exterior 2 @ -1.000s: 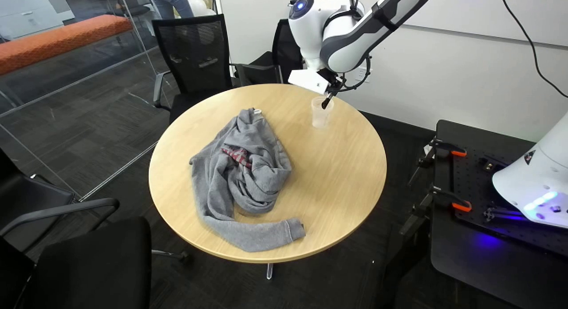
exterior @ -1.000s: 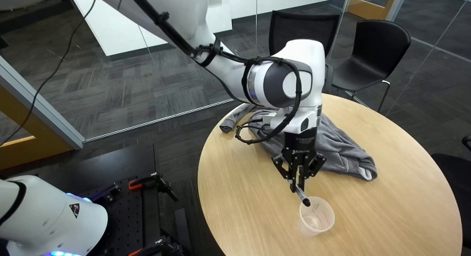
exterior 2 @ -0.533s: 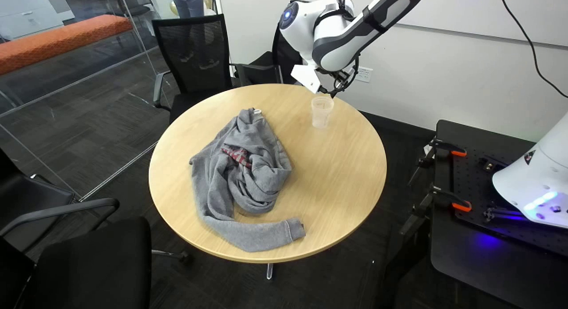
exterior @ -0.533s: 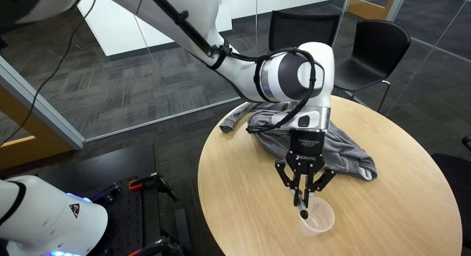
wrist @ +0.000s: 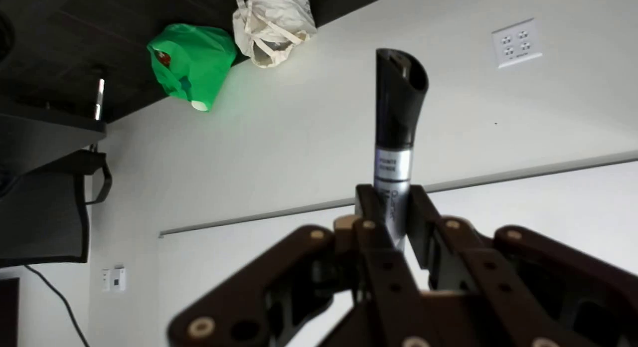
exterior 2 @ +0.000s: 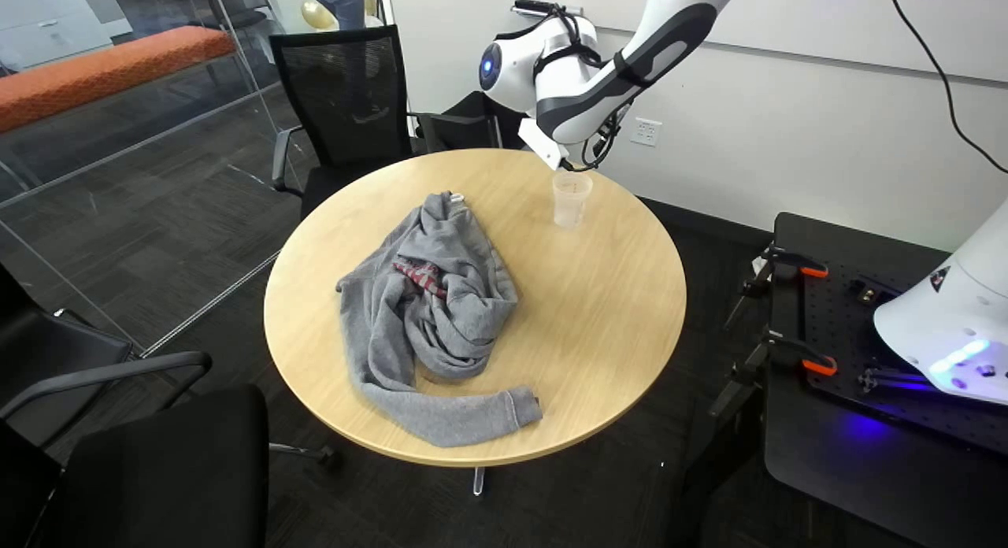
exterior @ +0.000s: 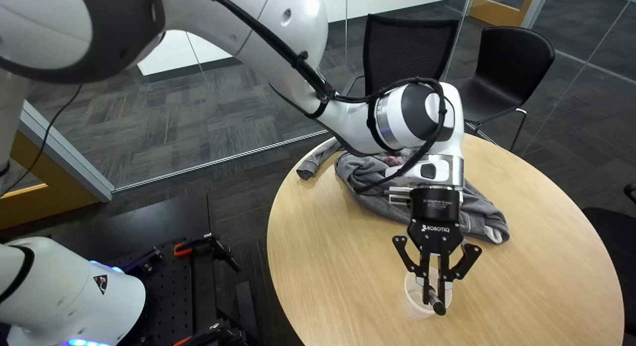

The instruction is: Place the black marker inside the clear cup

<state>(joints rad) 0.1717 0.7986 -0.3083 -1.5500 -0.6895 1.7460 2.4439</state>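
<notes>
transport step, probably: gripper clamped on the black marker, not yet inside the clear cup near the far edge of the table in an exterior view, next needing tip-down and release.

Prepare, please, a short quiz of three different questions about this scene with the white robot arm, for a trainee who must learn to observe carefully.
1. True or false: the small clear plastic cup stands upright on the round light-wood table.
2. Where is the cylindrical black-and-silver marker?
(a) inside the cup
(b) held by the black two-finger gripper
(c) lying loose on the table
3. Fill the gap: the crumpled cloth garment on the table, with a red patterned patch showing, is mostly ____ in colour.

Key: 1. True. 2. b. 3. Grey.
</notes>
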